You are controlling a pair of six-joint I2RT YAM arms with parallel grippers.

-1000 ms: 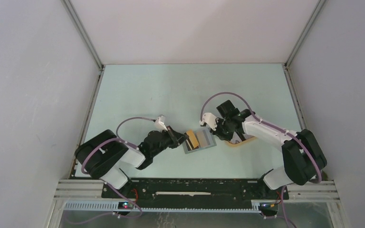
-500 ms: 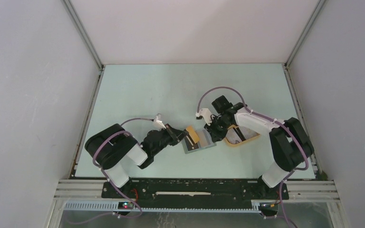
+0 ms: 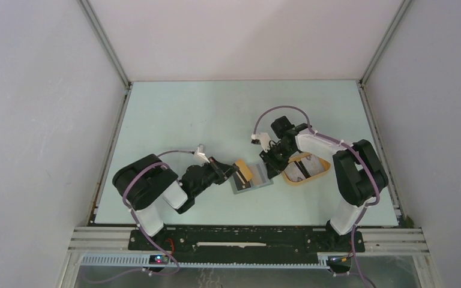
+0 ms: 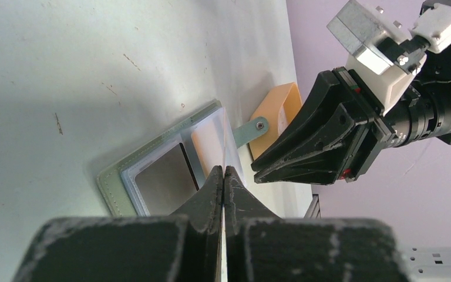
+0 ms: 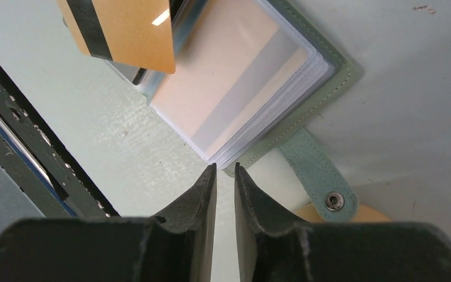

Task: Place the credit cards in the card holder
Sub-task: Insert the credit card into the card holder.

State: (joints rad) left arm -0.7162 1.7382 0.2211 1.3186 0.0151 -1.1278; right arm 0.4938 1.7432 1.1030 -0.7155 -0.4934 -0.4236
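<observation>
Pale green counter (image 3: 186,120) fills the floor of a white-walled booth, with both arms reaching toward its middle. The card holder (image 3: 250,186) lies open and flat there, between the two pincers, with its grey-green cover down and its clear sleeves facing up.

The left pincer (image 3: 233,173) comes in from the left, and its fingers are pressed together on the near edge of an orange card (image 3: 245,173). The right wrist view shows this card (image 5: 123,29) has a black stripe and hangs tilted over the left half of the card holder (image 5: 241,88). Whether its far corner touches a sleeve cannot be told. In the left wrist view the left pincer (image 4: 224,176) points straight at the open card holder (image 4: 158,176), which lies just ahead of its tips.

The right pincer (image 3: 269,165) sits at the right edge of the card holder. Its fingers are parted by a narrow gap, with nothing between them. Its own camera shows the tips (image 5: 224,173) aimed at the counter just off the fanned sleeve edges, beside the grey-green strap (image 5: 311,167) with its snap. Whether they touch the sleeves cannot be told.

A tan-yellow tray (image 3: 303,179) lies just right of the card holder, under the right arm, with more cards (image 3: 300,168) in it.
</observation>
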